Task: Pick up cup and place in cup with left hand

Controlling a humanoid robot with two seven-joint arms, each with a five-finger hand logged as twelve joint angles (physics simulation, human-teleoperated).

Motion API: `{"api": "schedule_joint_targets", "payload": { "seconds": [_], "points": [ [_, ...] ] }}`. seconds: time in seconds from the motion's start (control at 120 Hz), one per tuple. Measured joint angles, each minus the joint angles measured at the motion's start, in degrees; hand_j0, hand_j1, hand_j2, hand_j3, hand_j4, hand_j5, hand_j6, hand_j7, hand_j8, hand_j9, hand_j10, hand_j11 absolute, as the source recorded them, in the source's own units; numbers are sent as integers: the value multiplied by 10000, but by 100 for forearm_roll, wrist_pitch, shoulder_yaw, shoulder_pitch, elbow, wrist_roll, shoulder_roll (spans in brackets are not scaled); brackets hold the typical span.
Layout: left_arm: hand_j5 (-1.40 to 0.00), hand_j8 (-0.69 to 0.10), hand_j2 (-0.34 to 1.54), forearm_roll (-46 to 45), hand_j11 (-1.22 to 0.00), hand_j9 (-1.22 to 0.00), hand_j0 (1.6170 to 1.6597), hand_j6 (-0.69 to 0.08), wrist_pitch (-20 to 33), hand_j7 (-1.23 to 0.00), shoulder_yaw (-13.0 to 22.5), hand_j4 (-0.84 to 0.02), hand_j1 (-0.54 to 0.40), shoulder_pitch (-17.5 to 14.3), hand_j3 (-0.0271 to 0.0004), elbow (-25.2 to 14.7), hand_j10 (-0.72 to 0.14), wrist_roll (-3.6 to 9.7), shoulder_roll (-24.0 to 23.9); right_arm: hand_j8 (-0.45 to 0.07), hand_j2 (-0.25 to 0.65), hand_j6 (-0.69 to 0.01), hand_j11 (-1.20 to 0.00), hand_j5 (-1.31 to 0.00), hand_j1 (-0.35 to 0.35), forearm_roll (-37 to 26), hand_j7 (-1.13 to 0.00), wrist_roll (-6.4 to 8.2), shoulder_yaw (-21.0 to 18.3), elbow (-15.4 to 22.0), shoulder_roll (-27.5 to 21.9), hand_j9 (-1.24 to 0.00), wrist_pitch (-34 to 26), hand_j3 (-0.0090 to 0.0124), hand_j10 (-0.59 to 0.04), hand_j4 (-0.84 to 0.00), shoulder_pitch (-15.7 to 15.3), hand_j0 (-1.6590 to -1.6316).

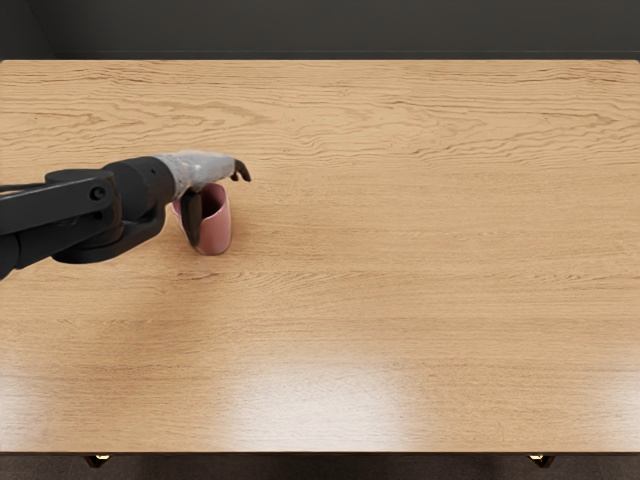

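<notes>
Cup [217, 230], pink, sits on the left part of the table [400, 270], well in from the left edge and a little nearer the far edge than the near one. Above and partly across it comes the left hand [202, 169], its arm [100, 215] reaching in over the table's left edge. The hand is the thing in the way: its dark thumb [192, 215] hangs down in front of the cup's mouth and hides part of the rim, while the fingers [241, 171] reach past on the far side, tips bent down. Thumb and fingers stand wide apart, with no grip on the cup to be seen; whether they touch it, I cannot tell.

The cup is smooth and rounded, its inside in shadow. The hand's back is pale grey and mottled, the arm matt black with rounded joints. Wavy grain runs across the light wood, and glare whitens it towards the near edge. Below that edge show two small brass-coloured fittings [101, 458].
</notes>
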Motion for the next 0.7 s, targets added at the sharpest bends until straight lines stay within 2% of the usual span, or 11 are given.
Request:
{"api": "schedule_joint_targets", "payload": {
  "seconds": [0.167,0.308,0.5,0.7],
  "points": [
    [-3431,-2679,553,4,-3428,-3429,16580,-2683,12,-3429,25,-2672,343,19,0,50,-2664,0,15,-239,-49,-240,-311,-311,-3203,1,-311,0,2,0,0,-311,-1,0,-239,-240,6,-16581],
    [-4226,-3105,1352,-34,-4229,-4232,16579,-3245,13,-4219,26,-3232,-1194,59,0,88,-3221,1,46,-240,-49,-240,-311,-311,-3203,1,-311,0,2,0,0,-311,-2,0,-239,-240,6,-16581],
    [-4973,-3207,920,-129,-5037,-5037,16565,-3803,-18,-4963,-15,-3857,-723,30,0,99,-3800,-1,41,-239,-49,-240,-311,-311,-3203,1,-311,0,5,0,0,-311,-2,0,-239,-240,15,-16581],
    [-5384,-3183,665,-279,-5409,-5408,16561,-3746,-38,-5420,-30,-4100,-620,-27,0,75,-4070,0,53,-239,-49,-240,-311,-311,-3202,3,-311,0,10,0,0,-311,-1,0,-239,-240,17,-16581]
  ]
}}
